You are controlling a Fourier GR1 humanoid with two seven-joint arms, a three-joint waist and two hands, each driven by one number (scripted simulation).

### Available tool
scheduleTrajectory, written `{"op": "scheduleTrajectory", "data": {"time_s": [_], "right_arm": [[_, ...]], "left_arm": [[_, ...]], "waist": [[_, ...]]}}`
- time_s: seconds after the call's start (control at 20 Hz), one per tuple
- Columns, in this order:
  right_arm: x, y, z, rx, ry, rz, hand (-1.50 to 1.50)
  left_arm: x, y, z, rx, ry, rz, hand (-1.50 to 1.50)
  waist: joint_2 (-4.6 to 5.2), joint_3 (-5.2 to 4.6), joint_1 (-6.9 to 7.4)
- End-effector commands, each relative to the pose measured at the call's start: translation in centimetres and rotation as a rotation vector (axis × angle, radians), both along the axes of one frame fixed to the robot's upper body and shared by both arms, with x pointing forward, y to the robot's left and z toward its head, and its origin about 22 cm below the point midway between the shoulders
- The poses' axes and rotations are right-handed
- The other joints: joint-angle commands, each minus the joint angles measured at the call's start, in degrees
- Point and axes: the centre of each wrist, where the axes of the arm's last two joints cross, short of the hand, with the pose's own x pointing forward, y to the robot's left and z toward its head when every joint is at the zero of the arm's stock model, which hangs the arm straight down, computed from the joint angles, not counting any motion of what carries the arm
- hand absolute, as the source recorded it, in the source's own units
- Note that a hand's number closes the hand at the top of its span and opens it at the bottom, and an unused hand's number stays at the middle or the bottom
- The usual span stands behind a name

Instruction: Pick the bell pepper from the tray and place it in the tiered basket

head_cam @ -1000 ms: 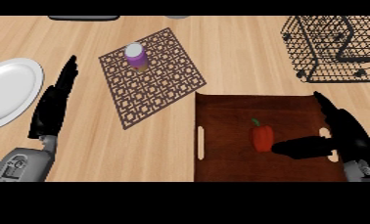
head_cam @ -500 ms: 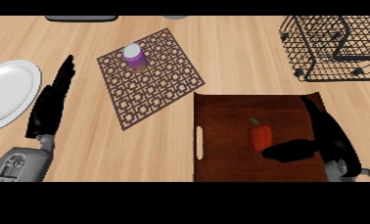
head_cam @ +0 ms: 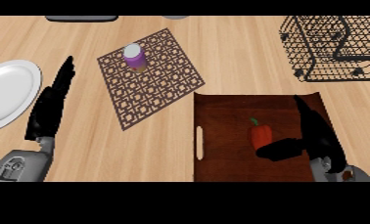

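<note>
The right hand [head_cam: 312,137] has slid left over the dark tray [head_cam: 224,115] since a second ago, its thumb now above the red bell pepper [head_cam: 260,135], fingers straight, gripping nothing. The pepper lies mid-tray; the left hand [head_cam: 51,105] rests open on the table [head_cam: 231,47].

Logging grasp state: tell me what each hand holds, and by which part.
Nothing is held. The right hand is open beside the bell pepper on the tray; the left hand rests open.
</note>
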Motion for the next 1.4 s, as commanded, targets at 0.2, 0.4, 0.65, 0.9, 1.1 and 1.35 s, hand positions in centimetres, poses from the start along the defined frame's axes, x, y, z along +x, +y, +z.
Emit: {"op": "scheduleTrajectory", "data": {"time_s": [0.2,0.4,0.65,0.9,1.1,1.35], "right_arm": [[2.1,1.9,-1.1,-0.007,0.176,-0.162,-1.50],[1.0,2.4,-2.4,0.000,0.199,-0.155,-1.50],[0.9,2.1,-2.3,0.010,0.199,-0.164,-1.50],[2.6,2.8,-3.9,0.030,0.207,-0.150,-1.50],[3.4,2.5,-3.0,0.051,0.228,-0.140,-1.50],[2.9,2.6,-6.0,0.090,0.266,-0.128,-1.50]], "left_arm": [[-0.3,-1.1,0.7,-0.009,-0.008,-0.018,0.00],[0.3,-0.4,0.0,-0.018,-0.012,0.006,0.00],[-0.6,-1.1,-1.0,-0.026,0.021,0.008,0.00],[0.7,-1.3,0.3,-0.009,-0.014,-0.003,0.00],[0.2,0.2,1.8,-0.022,0.010,-0.015,0.00],[-0.3,0.4,0.2,0.002,0.008,0.005,0.00]], "waist": [[0.04,0.07,0.57],[0.06,0.04,-0.28],[0.01,0.05,-0.25],[0.14,0.09,0.02],[0.01,0.09,0.14],[0.04,0.09,-0.10]]}}
